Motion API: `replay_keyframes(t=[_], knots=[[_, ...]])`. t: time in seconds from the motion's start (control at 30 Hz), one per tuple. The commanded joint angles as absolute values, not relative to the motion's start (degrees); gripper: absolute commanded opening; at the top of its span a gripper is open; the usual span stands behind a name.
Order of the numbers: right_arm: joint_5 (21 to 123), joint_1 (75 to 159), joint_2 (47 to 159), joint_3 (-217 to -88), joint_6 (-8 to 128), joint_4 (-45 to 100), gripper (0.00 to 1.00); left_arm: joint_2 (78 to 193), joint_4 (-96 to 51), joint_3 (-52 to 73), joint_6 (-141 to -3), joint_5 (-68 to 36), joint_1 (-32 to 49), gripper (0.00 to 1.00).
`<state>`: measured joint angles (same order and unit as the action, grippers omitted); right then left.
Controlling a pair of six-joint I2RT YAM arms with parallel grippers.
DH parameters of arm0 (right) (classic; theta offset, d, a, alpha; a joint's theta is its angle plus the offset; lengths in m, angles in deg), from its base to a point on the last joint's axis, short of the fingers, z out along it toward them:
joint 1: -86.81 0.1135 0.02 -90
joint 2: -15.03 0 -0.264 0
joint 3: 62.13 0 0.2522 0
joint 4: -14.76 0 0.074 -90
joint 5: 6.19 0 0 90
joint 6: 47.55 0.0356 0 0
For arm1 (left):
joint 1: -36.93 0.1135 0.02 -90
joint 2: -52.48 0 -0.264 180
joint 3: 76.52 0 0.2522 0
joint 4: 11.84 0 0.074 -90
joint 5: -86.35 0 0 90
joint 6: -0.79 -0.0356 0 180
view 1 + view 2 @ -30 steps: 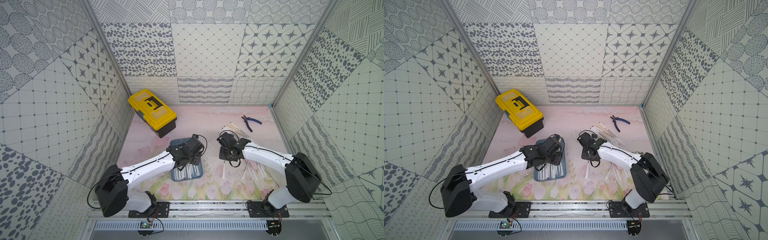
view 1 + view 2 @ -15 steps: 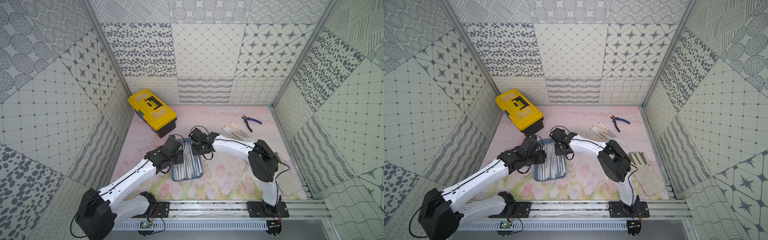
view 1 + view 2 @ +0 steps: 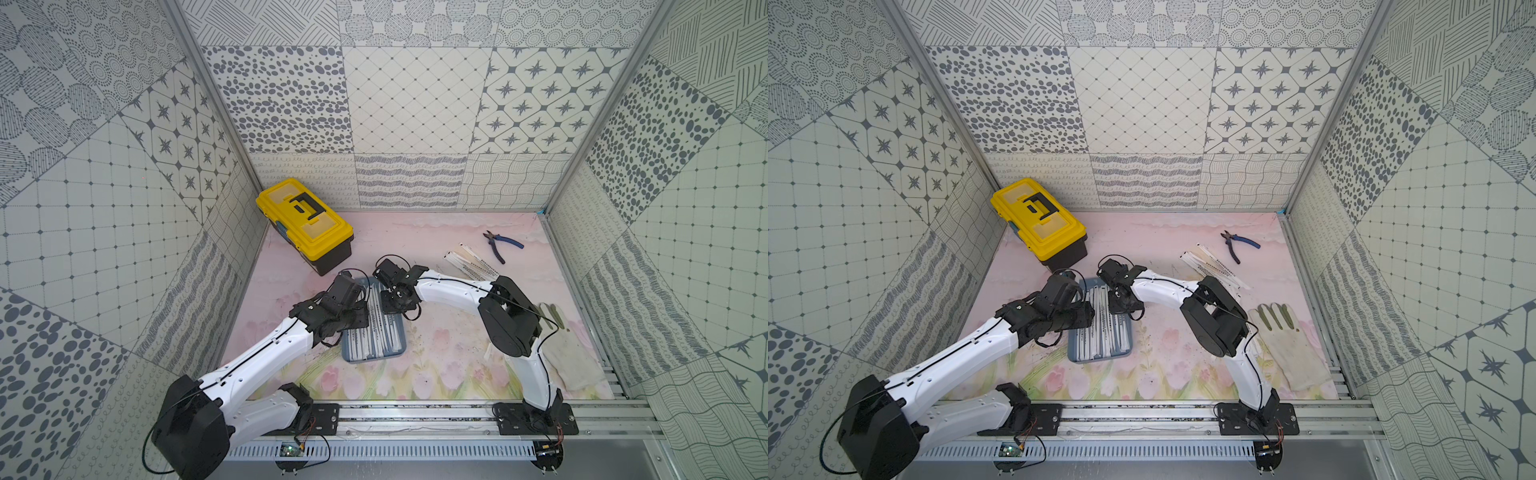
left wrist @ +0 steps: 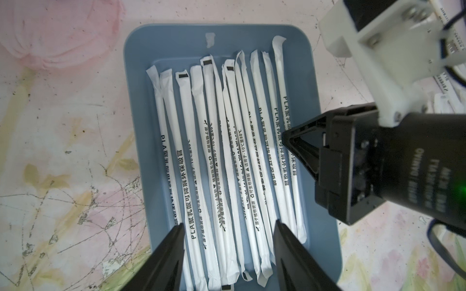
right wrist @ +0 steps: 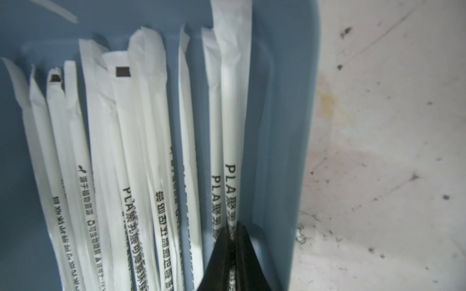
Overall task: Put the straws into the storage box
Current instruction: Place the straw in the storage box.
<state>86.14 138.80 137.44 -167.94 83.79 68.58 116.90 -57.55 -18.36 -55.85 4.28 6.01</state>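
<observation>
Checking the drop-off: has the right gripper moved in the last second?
Yes. The right gripper, pinching a straw, came from the mat beside the storage box to over the box, toward the yellow toolbox.

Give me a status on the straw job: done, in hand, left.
Done: a row of straws lies in the storage box. In hand: the right tool pinches one more straw along the box's side wall; the left tool hovers open and empty above. Left: a loose bundle of straws on the table beside the pliers.
</observation>
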Motion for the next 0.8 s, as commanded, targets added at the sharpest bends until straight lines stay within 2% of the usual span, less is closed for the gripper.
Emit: replay_keyframes(t=[0.0,0.13,0.33,0.6,0.77], knots=[[86.1,138.8,137.11,-169.4,84.63,68.97,0.14,117.17,-57.07,-17.68,-55.86,3.39,6.43,0.6],[86.69,139.06,129.86,-167.02,85.79,70.55,0.22,117.42,-57.46,-16.68,-56.07,3.34,6.43,0.6],[89.08,137.24,112.16,-152.6,90.27,74.0,0.24,118.28,-56.91,-13.2,-57.02,2.16,5.07,0.6],[95.71,118.77,92.32,-128.67,87.88,79.36,0.38,129.76,-52.94,-5.37,-62.57,6.54,-12.7,0.6],[97.04,109.61,90.26,-123.18,83.93,77.02,0.4,139.7,-55.73,1.15,-61.2,8.32,-17.58,0.6]])
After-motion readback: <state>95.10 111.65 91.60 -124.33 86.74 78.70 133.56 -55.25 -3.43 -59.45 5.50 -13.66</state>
